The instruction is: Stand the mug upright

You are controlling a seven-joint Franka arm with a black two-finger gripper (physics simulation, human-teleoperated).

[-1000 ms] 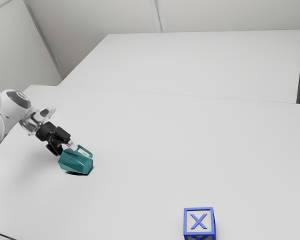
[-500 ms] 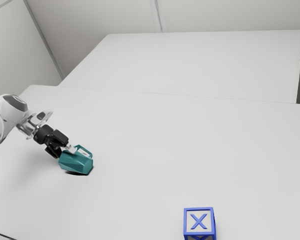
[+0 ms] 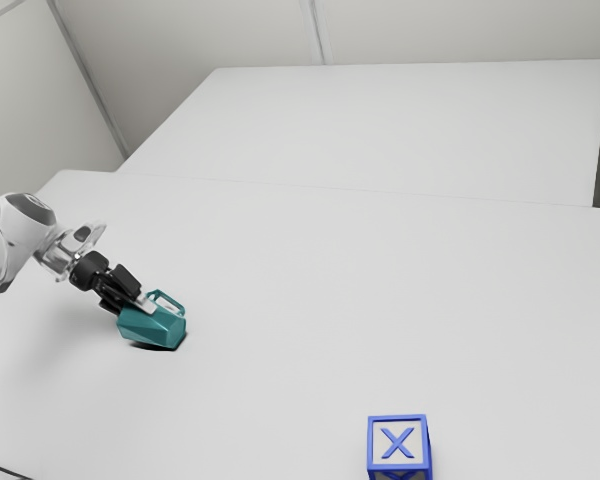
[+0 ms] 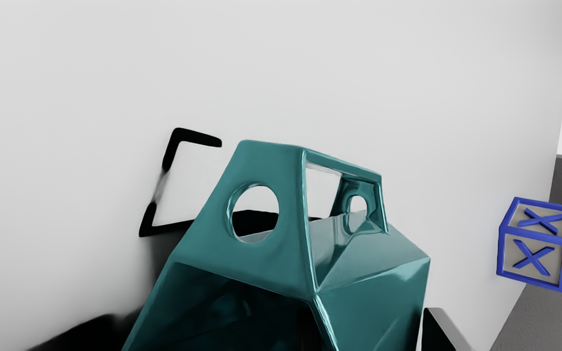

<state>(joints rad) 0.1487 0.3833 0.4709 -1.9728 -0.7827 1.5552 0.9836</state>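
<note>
Teal, faceted, glossy mug [image 3: 154,330] lies on its side on the white table [image 3: 280,300], its angular handle [image 4: 293,195] raised and its open mouth facing the black two-finger gripper [image 3: 138,302]. Whether the gripper grasps it, I cannot tell. A blue-framed grey block marked X [image 3: 399,442] sits well apart, toward the exterior view's right.

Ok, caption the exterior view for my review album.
Robot arm at a teal mug lying on its side, a blue-framed X block apart from both.
</note>
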